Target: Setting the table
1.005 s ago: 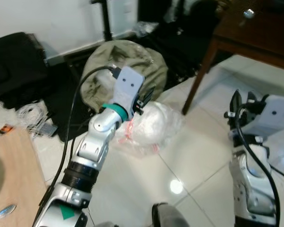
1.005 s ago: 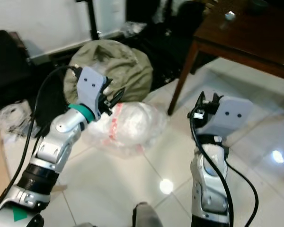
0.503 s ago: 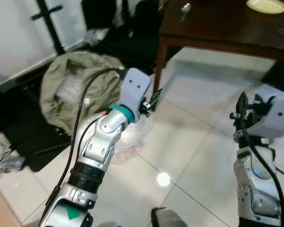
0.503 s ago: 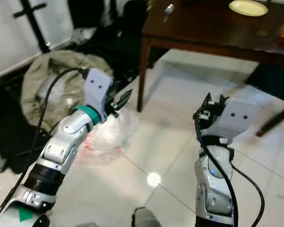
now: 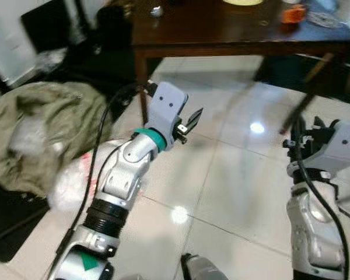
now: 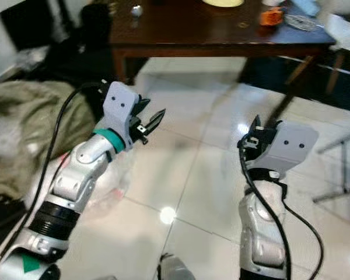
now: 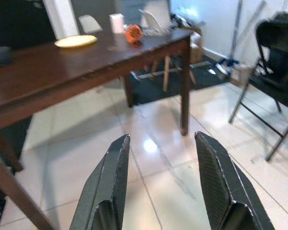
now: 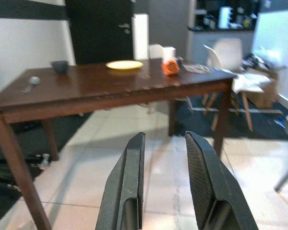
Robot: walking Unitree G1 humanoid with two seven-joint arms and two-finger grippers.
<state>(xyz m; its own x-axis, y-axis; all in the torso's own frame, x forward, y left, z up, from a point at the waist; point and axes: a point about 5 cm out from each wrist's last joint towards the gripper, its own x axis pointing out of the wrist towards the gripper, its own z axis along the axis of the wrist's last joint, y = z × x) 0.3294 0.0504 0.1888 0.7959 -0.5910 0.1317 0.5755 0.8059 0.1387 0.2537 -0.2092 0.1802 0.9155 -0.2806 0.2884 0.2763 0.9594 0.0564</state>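
My left tool [image 5: 189, 119] was raised at chest height, fingers [image 7: 110, 184] parted with a wide gap, holding nothing. My right tool [image 8: 165, 184] was also up, fingers parted by a narrower gap, empty too.

The table [image 8: 86, 88], dark wood, lay ahead at 12 o'clock, well apart from both tools, with bare tiled floor [image 5: 233, 175] between. Its long axis ran across my view, from 10 to 2 o'clock. On it: a yellow plate [image 8: 124, 64] near the middle, a dark bowl [image 8: 60, 66] and a spoon [image 8: 31, 82] toward the 10 o'clock end, an orange object [image 8: 171, 67] toward the 2 o'clock end. Small white things stood behind the orange one; I could not identify them.

An olive bag [image 5: 41, 125] and a clear plastic bag [image 5: 76, 181] lay on the floor at 9 o'clock, beside my left arm.

Judgement: approach not finished; nothing within reach. The spoon end looked nearer my left tool, the orange object nearer my right. The plate sat about level between them.
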